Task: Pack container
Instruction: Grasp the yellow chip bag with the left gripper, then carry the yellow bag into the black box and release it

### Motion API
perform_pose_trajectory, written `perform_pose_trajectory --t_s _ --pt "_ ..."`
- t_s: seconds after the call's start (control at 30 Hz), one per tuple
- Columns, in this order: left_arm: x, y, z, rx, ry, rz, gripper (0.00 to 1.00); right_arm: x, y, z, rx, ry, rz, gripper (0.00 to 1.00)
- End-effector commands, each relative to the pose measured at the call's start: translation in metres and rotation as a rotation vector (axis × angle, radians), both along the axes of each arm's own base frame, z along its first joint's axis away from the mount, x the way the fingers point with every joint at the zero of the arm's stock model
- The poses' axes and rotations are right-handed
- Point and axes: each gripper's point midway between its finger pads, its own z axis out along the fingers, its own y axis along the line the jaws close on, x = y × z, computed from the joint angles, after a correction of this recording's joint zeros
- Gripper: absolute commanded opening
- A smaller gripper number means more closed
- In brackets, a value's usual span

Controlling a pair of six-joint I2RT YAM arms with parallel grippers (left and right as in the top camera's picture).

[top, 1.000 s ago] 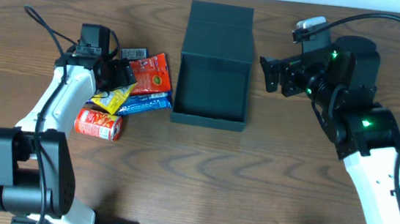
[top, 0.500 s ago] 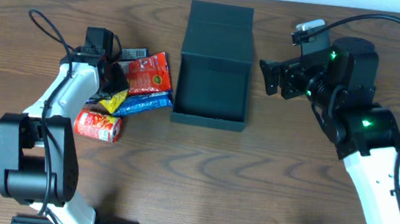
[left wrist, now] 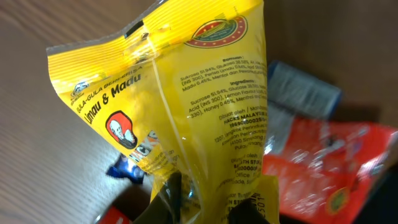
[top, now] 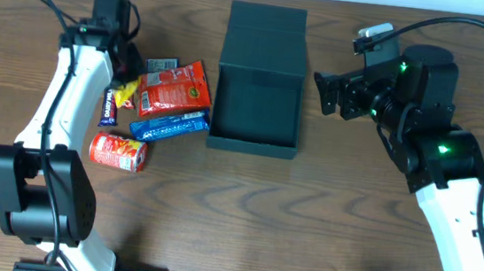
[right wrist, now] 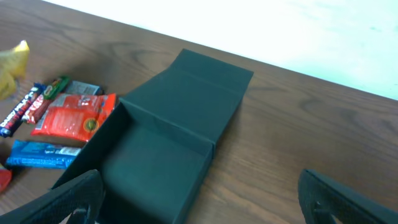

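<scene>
The container [top: 256,110] is a dark teal-grey box standing open mid-table, its flap lid [top: 267,33] folded back; the right wrist view shows its bare inside [right wrist: 155,168]. My left gripper [top: 126,82] is shut on a yellow snack packet [top: 126,98], held up left of the snack pile. In the left wrist view the packet [left wrist: 174,93] fills the frame, pinched at its lower edge by the left gripper [left wrist: 211,202]. My right gripper [top: 325,90] hovers open to the right of the box, holding nothing.
Left of the box lie a red packet [top: 172,89], a blue packet [top: 167,125], a dark blue chocolate bar [top: 108,107], a small grey packet [top: 162,64] and a red cylinder-shaped snack [top: 118,151].
My left gripper has closed on the yellow packet and drawn it up and back-left off the pile, uncovering the dark blue bar. The right arm has not moved.
</scene>
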Motion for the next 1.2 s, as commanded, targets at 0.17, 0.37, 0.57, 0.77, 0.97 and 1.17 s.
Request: perform_pose_trajectory --t_s 0.17,0.37,0.57,0.77,0.97,1.17 --pt "0.027 -0.072 0.045 0.099 -0.127 -0.338 0.06 0.016 -0.059 0.004 0.146 0.039 -0.250 0.99" --pt "0.022 -0.171 0.054 0.117 -0.203 -0.613 0.06 0.015 -0.107 -0.003 0.162 0.069 -0.358 0.99" --pt "-0.008 -0.233 0.033 0.080 -0.160 -0.766 0.07 0.015 -0.125 -0.003 0.162 0.067 -0.404 0.99" --pt "-0.035 -0.270 0.005 0.030 -0.087 -0.861 0.07 0.014 -0.125 -0.004 0.147 0.069 -0.395 0.99" --pt "-0.042 -0.262 -0.020 0.046 0.006 -0.805 0.06 0.010 -0.124 -0.010 0.145 0.099 -0.397 0.99" --pt "-0.042 -0.259 -0.020 0.063 0.008 -0.798 0.12 0.009 -0.124 -0.011 0.145 0.102 -0.397 0.99"
